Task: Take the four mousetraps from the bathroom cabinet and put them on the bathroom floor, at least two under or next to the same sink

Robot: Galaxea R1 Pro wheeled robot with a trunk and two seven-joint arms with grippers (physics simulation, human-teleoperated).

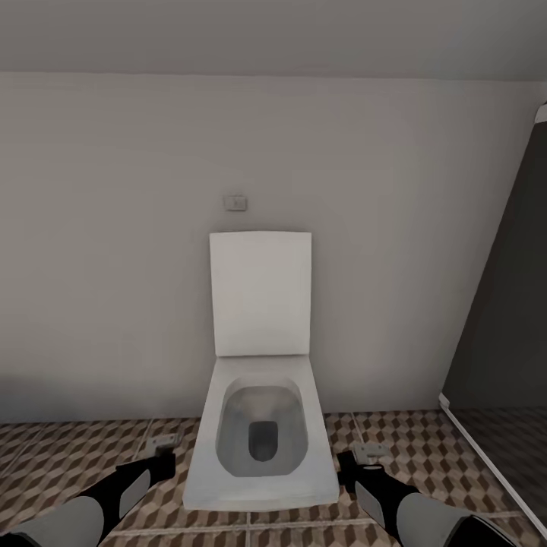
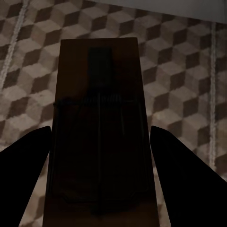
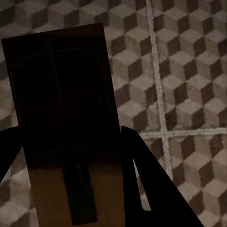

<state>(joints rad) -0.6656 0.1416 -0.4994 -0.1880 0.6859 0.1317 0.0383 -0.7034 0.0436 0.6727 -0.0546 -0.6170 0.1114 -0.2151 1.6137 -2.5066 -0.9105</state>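
While I face the toilet [image 1: 262, 425] at frame center, my left gripper [image 2: 100, 142] and right gripper [image 3: 66, 142] each clamp a mousetrap [image 2: 99, 118] [image 3: 61, 104] above the bathroom floor [image 1: 68, 456].

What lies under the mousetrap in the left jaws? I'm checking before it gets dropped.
Under the mousetrap held by the left gripper is cube-patterned bathroom floor with pale grout lines. The patch directly beneath the board is covered by it.
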